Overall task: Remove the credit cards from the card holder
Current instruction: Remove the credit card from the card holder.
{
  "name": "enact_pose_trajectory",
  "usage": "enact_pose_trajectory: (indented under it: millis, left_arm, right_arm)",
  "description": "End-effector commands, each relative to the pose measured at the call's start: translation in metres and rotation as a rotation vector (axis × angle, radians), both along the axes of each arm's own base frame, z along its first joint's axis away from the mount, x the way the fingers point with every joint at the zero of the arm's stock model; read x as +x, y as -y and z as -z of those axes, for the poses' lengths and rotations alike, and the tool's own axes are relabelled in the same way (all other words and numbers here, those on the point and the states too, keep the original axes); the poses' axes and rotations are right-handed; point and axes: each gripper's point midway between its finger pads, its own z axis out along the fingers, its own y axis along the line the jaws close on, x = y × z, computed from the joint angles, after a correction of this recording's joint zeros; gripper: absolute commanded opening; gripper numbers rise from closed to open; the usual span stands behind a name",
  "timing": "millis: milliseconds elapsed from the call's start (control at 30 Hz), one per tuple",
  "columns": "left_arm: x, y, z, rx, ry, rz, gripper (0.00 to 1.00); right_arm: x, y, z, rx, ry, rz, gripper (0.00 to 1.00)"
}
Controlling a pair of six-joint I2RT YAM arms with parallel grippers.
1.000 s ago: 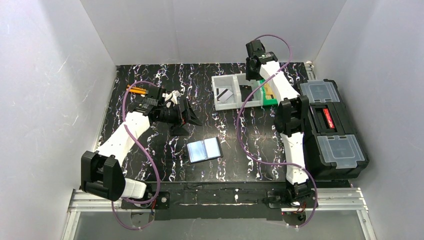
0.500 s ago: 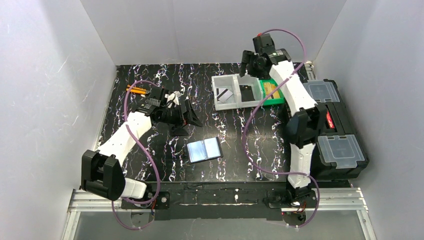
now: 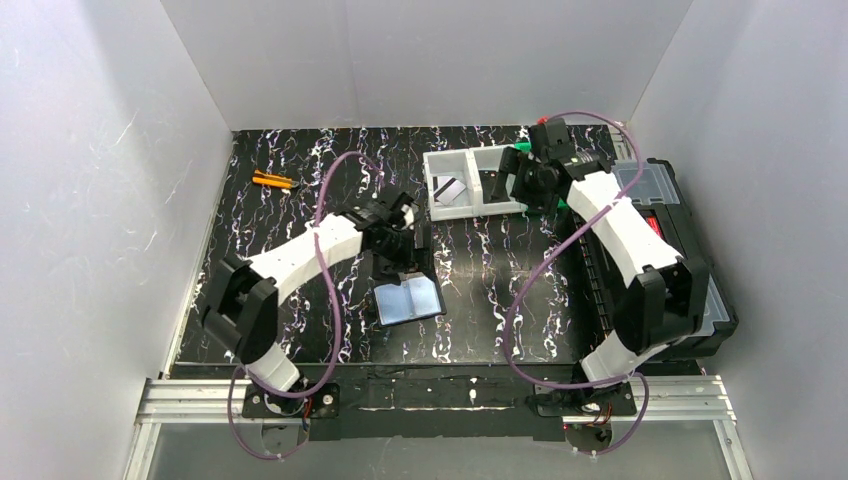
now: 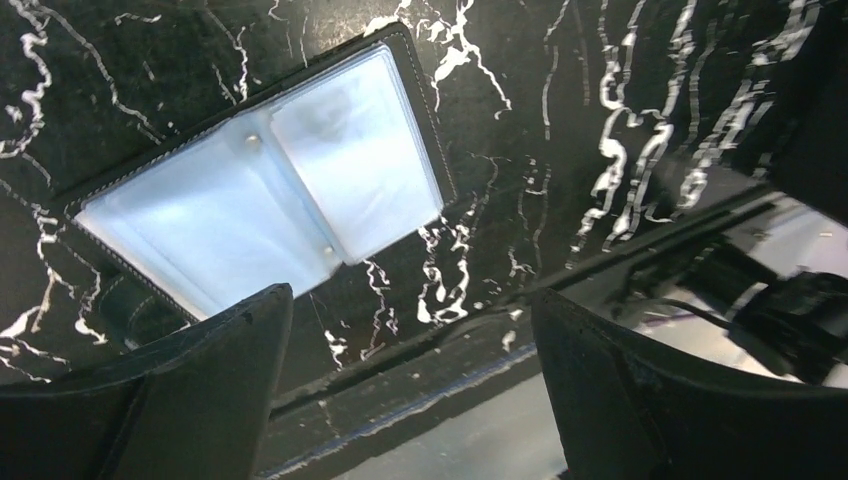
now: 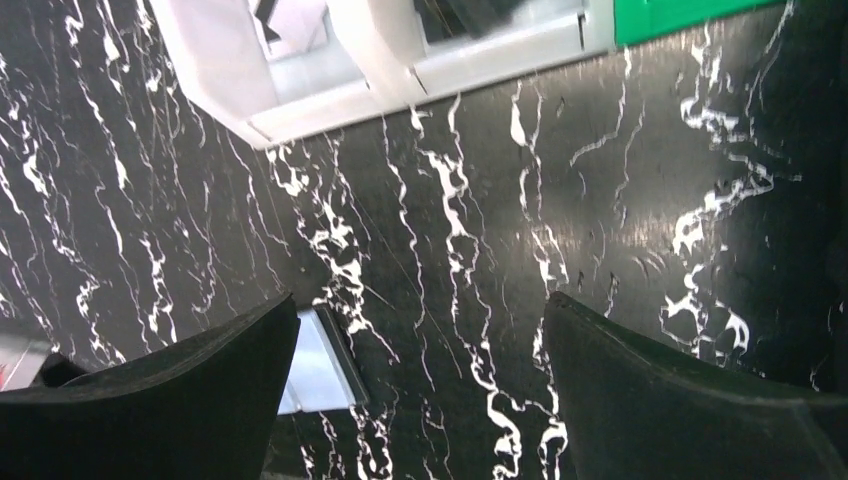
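Black folding card holder (image 4: 270, 190): open flat, blue-grey pockets glare-washed, contents unreadable. Left gripper (image 4: 410, 330) just beside it, right gripper (image 5: 418, 310) well beyond: both agape, empty.

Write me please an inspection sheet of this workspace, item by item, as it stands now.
Surface: black table with white veins; no spill seen.
Job's things: card holder lies open, glossy side up, no card visible in it; one credit card visible in the left compartment of the white tray.
Clutter: orange thing far left; green flat thing beside the tray, partly hidden; black toolbox at the right edge.
Grippers: left gripper open, near the card holder, holding nothing; right gripper open, near the tray, holding nothing.
Cables: purple cable loops on each arm; neither lies on the card holder.
Surroundings: white walls on three sides; nothing else seen.
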Motion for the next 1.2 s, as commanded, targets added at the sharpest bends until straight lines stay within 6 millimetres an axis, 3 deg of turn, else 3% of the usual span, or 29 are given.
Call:
enact_pose_trajectory:
  millis: [0, 367, 567, 633, 867, 1067, 1167]
  left_arm:
    - [0.006, 0.0, 0.016, 0.172, 0.06, 0.05, 0.87]
    - [-0.007, -0.002, 0.083, 0.437, -0.003, 0.183, 0.85]
    - [-0.008, 0.009, 0.106, 0.453, -0.03, 0.254, 0.71]
    - [-0.009, 0.026, 0.104, 0.398, -0.03, 0.286, 0.62]
    - [-0.006, 0.04, 0.097, 0.357, -0.015, 0.313, 0.51]
    - [-0.007, 0.03, 0.093, 0.396, 0.002, 0.314, 0.46]
    - [-0.002, 0.016, 0.087, 0.457, 0.041, 0.294, 0.47]
  right_arm:
    - [-0.009, 0.007, -0.014, 0.086, 0.061, 0.042, 0.98]
    - [-0.05, 0.014, 0.042, 0.163, -0.083, 0.049, 0.98]
    - [-0.06, 0.016, 0.052, 0.164, -0.106, 0.06, 0.98]
    - [-0.068, 0.019, 0.056, 0.164, -0.114, 0.071, 0.98]
    - [-0.083, 0.022, 0.064, 0.17, -0.127, 0.08, 0.98]
    - [-0.092, 0.022, 0.067, 0.18, -0.137, 0.08, 0.98]
    - [-0.095, 0.011, 0.066, 0.232, -0.14, 0.039, 0.99]
